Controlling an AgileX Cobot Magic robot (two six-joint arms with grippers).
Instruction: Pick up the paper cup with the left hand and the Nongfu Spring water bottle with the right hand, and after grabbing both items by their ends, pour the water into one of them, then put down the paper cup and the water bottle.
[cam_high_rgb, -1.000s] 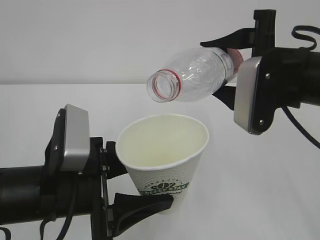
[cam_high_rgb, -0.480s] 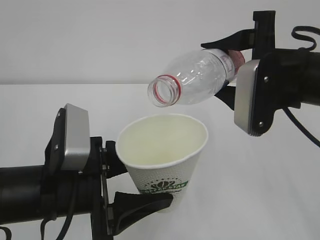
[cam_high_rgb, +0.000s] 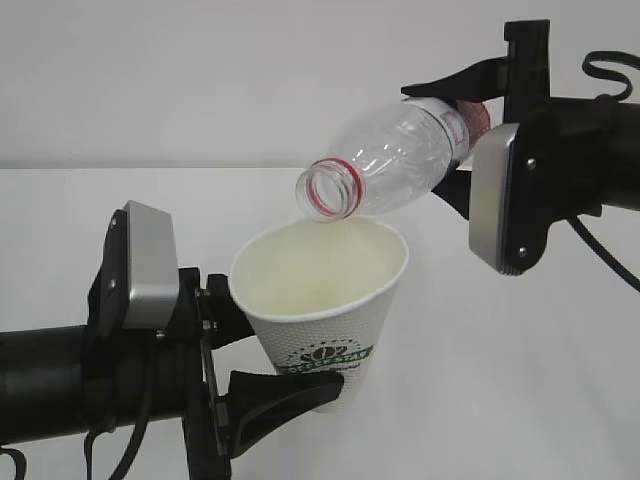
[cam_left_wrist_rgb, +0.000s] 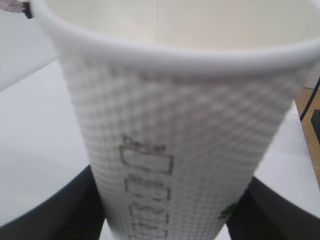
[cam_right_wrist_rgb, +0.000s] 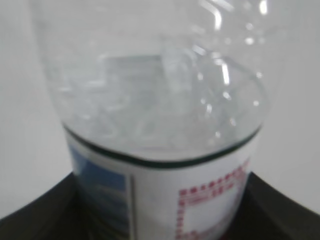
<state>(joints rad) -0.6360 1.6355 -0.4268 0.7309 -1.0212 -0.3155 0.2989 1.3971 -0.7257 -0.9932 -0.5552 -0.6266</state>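
Cup, white tapered paper with green logo (cam_high_rgb: 322, 315), is clamped low by the black left gripper (cam_high_rgb: 262, 385). Above its far rim, the clear red-ringed bottle (cam_high_rgb: 385, 162) is clamped by the right gripper (cam_high_rgb: 462, 135); tilt should be increased slowly, mouth kept inside rim.

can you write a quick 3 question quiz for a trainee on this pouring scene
1. True or false: the Nongfu Spring water bottle has its cap on.
2. Multiple choice: where is the bottle's mouth relative to the paper cup? A) inside the cup, below the rim B) just above the far rim C) off to the cup's left
3. Short answer: which pincer holds the cup, and at which part?

Key:
1. False. The red-ringed mouth is open.
2. B.
3. The left pincer, closed on the cup's lower body near the base; the right pincer grips the bottle's labelled end.
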